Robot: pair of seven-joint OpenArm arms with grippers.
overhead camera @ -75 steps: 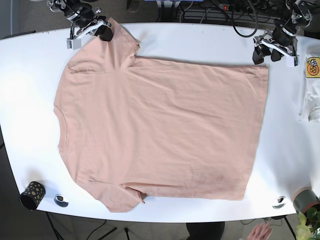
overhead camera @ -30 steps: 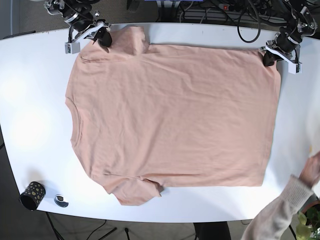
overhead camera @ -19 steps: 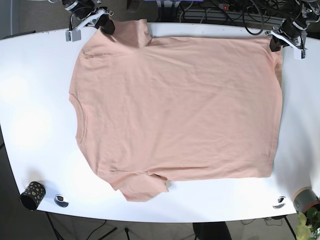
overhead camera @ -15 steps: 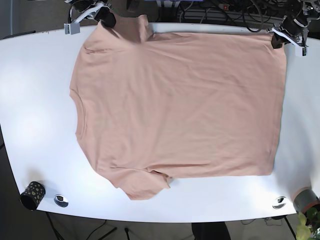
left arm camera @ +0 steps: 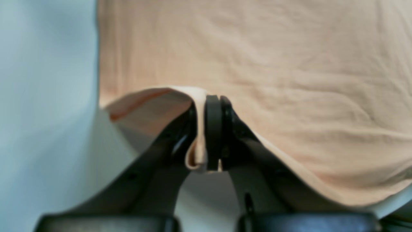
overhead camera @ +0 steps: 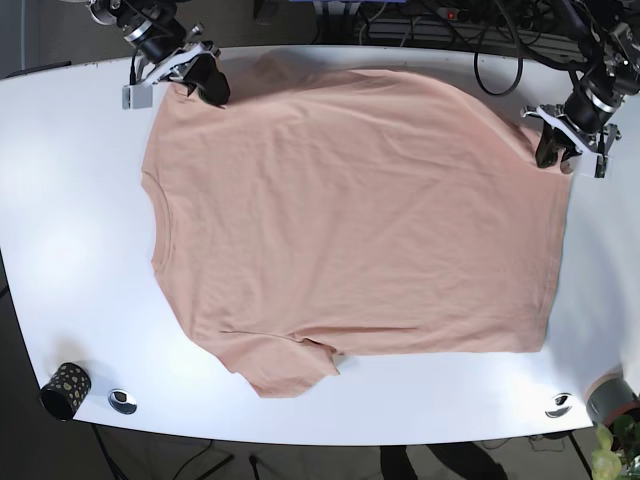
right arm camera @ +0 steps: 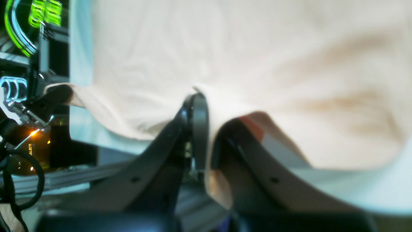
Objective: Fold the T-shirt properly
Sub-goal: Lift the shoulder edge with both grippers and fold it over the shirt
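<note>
Peach-pink cotton T-shirt (overhead camera: 350,220) flat on white table (overhead camera: 60,250), far edge lifted
Left gripper (overhead camera: 556,152) and right gripper (overhead camera: 207,82) both clamp that edge; first fold looks under way, next carry it toward the near hem, keeping tension even

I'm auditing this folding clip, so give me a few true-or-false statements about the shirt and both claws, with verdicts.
1. The left claw is clamped on T-shirt fabric. True.
2. The right claw is open and empty. False: it pinches fabric too.
3. The T-shirt is already folded in half. False: it lies spread in one layer on the table.
4. A dark speckled cup stands at a table corner, apart from the shirt. True.
</note>
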